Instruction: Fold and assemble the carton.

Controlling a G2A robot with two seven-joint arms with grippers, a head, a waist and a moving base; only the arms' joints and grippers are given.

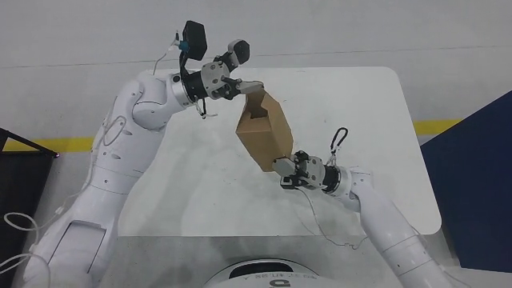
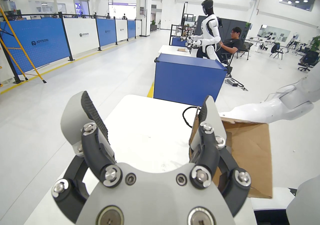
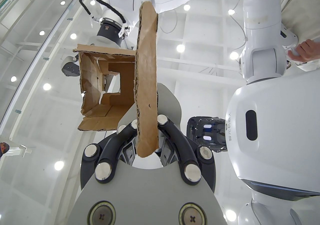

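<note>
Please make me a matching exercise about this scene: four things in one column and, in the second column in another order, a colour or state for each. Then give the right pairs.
Things
1. left pincer
2. right pincer
3. carton
4. table

Colours or states
A. brown, with an open end
B. white, with rounded corners
C. shut on a flap of the carton
D. open, one finger beside the carton

Right pairs: 1-D; 2-C; 3-A; 4-B.
</note>
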